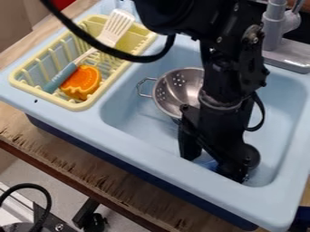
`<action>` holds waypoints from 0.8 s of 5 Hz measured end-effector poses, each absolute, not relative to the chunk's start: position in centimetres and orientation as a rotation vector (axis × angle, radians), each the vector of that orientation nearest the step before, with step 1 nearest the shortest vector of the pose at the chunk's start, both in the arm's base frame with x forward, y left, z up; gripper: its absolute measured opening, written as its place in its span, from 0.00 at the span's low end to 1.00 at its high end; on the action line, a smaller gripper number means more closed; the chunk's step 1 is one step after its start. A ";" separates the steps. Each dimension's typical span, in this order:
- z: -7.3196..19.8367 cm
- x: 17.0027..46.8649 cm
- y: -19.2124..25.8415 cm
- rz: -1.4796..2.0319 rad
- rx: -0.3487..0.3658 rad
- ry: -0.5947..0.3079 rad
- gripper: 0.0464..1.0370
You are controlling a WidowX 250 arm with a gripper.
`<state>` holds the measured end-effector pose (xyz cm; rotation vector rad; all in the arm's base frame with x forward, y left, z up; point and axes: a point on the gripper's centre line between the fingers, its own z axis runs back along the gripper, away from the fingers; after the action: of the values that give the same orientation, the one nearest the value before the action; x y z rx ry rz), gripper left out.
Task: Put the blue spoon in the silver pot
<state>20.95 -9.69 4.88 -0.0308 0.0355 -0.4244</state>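
One blue spoon (207, 164), mostly hidden, lies in the sink (130, 131) at your gripper (213, 166), its fingers spread apart. Behind it sits your silver pot (167, 94), perforated; to the view's left, a yellow rack (74, 107) holds a spatula (115, 28) and something orange (83, 82).

Silver pot (171, 94): round, of shiny metal, with small holes in its wall and a wire handle at left; placed open side up in the sink (91, 123), right side hidden. Blue spoon (209, 164): nearer and more right, mostly hidden, only a small blue part visible, exact pose unclear.
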 end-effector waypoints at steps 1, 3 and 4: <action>4.8 20.7 -9.7 -0.429 -0.048 0.013 0.64; 5.1 20.2 -9.9 -0.443 -0.110 0.088 0.31; 6.3 20.4 -10.4 -0.435 -0.144 0.075 0.31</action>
<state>20.38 -10.41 6.35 -0.1444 0.0747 -0.4355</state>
